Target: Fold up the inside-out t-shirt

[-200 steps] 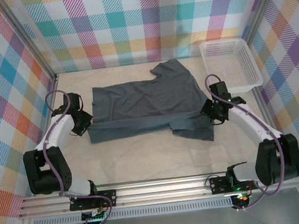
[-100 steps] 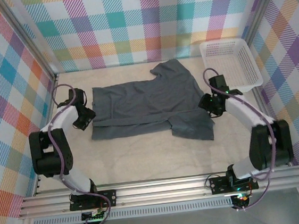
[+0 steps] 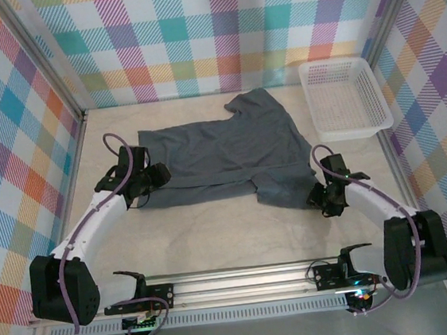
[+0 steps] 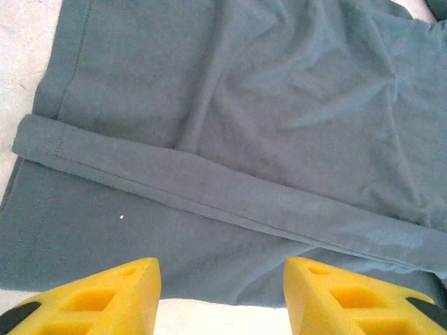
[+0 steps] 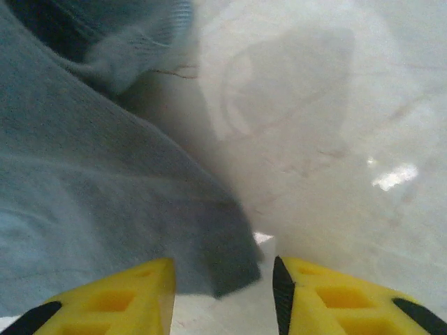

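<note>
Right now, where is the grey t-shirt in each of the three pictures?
Top external: t-shirt spread across the table's middle.
Left wrist: t-shirt covers most of the picture, above the yellow fingers.
Right wrist: t-shirt on the left, its corner near the fingers.
Shared landmark: pale table beside the cloth.

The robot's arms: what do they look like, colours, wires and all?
The left arm and right arm have smooth white shells between chunky black joints, each with a purple cable looping alongside. The left gripper and right gripper have bright yellow wedge-shaped fingers with moulded hollows and black patches.
</note>
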### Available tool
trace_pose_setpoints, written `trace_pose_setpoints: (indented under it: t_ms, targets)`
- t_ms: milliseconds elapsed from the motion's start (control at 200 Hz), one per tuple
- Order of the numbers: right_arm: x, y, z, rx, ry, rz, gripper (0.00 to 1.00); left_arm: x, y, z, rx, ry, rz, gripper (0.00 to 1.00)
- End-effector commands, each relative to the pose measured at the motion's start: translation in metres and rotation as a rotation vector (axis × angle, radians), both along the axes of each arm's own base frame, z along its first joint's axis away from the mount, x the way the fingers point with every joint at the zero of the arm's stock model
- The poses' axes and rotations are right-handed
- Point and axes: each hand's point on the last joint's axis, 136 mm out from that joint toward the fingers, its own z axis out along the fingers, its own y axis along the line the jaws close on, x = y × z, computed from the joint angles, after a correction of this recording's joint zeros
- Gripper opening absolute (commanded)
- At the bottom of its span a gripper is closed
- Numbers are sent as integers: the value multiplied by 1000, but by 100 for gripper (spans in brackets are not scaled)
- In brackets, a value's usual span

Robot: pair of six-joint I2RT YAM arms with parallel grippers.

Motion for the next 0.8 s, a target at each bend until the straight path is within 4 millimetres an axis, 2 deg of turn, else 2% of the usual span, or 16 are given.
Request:
trace_pose_setpoints:
  t_ms: [0, 40, 90, 175, 300, 375, 430, 465, 525, 630, 680, 725, 795]
  targets:
    - [28, 20, 9, 93, -80, 63, 18, 9, -7, 21, -6, -98, -50, 50]
    - [33, 27, 14, 123, -91, 75, 7, 8, -6, 19, -2, -93, -41, 50]
    - [35, 34, 21, 154, -98, 92, 0, 6, -3, 14, 10, -74, -29, 50]
    - [32, 54, 38, 234, -97, 152, 0, 3, 1, 9, 28, -51, -14, 50]
    - [37, 104, 85, 395, -143, 283, 0, 2, 0, 8, 8, -59, -7, 50]
    - [63, 133, 117, 497, -181, 317, 0, 5, -2, 9, -8, -71, -1, 50]
    - [90, 140, 131, 516, -209, 294, 0, 7, -3, 8, -16, -72, 3, 50]
    - [114, 140, 137, 483, -244, 267, 0, 8, -3, 8, -16, -69, 6, 50]
    - [155, 127, 141, 393, -288, 191, 0, 9, -2, 7, -16, -63, 15, 50]
    - [223, 83, 131, 226, -317, 33, 0, 9, 2, 8, -6, -64, 39, 50]
    - [241, 65, 123, 162, -308, -10, 1, 9, 4, 11, 0, -66, 48, 50]
    - [253, 54, 117, 140, -299, -28, 12, 8, 5, 12, 7, -65, 54, 50]
    - [261, 52, 116, 167, -288, -4, 20, 7, 8, 10, 22, -51, 65, 50]
